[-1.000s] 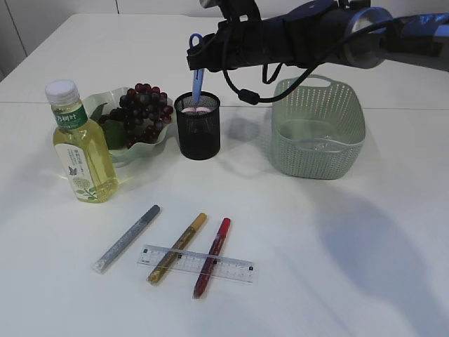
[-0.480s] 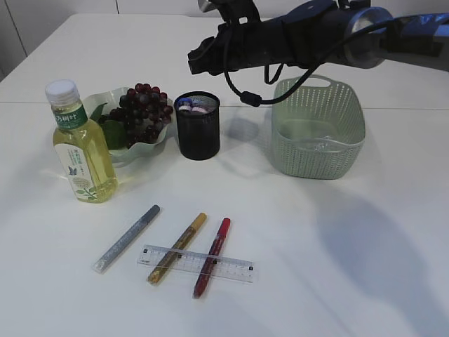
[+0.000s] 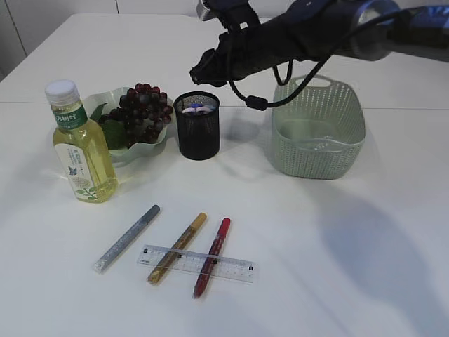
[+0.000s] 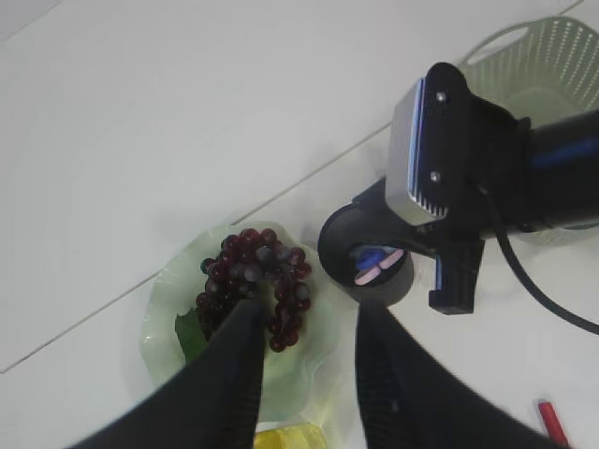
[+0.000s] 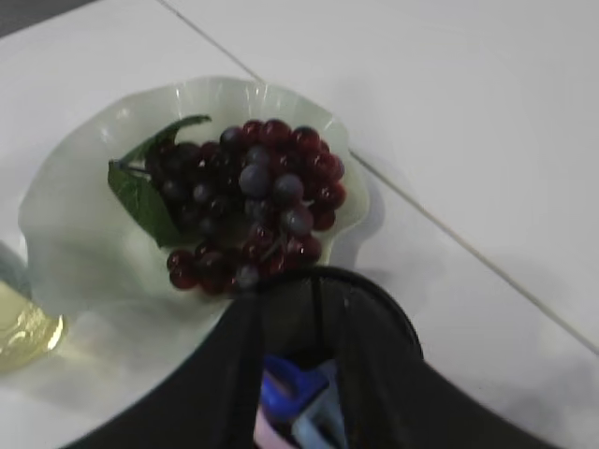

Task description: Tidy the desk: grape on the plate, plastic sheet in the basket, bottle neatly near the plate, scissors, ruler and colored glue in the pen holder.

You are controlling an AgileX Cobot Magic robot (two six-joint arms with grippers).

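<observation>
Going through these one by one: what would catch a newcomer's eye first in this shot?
The dark right arm reaching across the table top, its gripper hovering just above the black pen holder with scissors inside. Next, the dark grapes on the green plate behind the bottle, and three glue pens, two of them across a ruler, up front.

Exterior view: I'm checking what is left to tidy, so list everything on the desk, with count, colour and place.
bottle: one, yellow liquid, white cap, left, beside the plate
plate: one, pale green, back left
grape: one dark red bunch, on the plate
pen holder: one, black mesh, centre back
scissors: one, blue and pink handles, inside the pen holder
basket: one, pale green, right
colored glue: three sticks, silver, gold, red, front of the desk
ruler: one, clear, lying across the gold and red sticks
left gripper: black, open, above the plate
right gripper: black, open, above the pen holder
</observation>
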